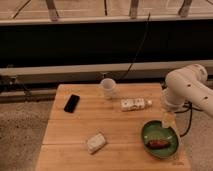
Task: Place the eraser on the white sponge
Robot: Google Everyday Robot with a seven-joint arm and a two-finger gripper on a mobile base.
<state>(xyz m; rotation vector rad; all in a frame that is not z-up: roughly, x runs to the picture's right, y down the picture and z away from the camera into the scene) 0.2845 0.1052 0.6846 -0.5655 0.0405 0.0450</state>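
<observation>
The eraser (71, 103), a flat black slab, lies on the left part of the wooden table (75, 127), near its far edge. Nearer the front, about mid-table, the off-white sponge (95, 142) rests alone with nothing on it. My white arm (186, 86) comes in from the right. Its gripper (167, 120) hangs over the table's right side, high above the far rim of the green plate. It is open and holds nothing. The gripper is far from both the eraser and the sponge.
A white cup (108, 88) stands at the table's far edge. A white patterned bottle (135, 104) lies on its side right of centre. The green plate (160, 135) at the front right holds a brown item (158, 144). A black cable hangs behind the table.
</observation>
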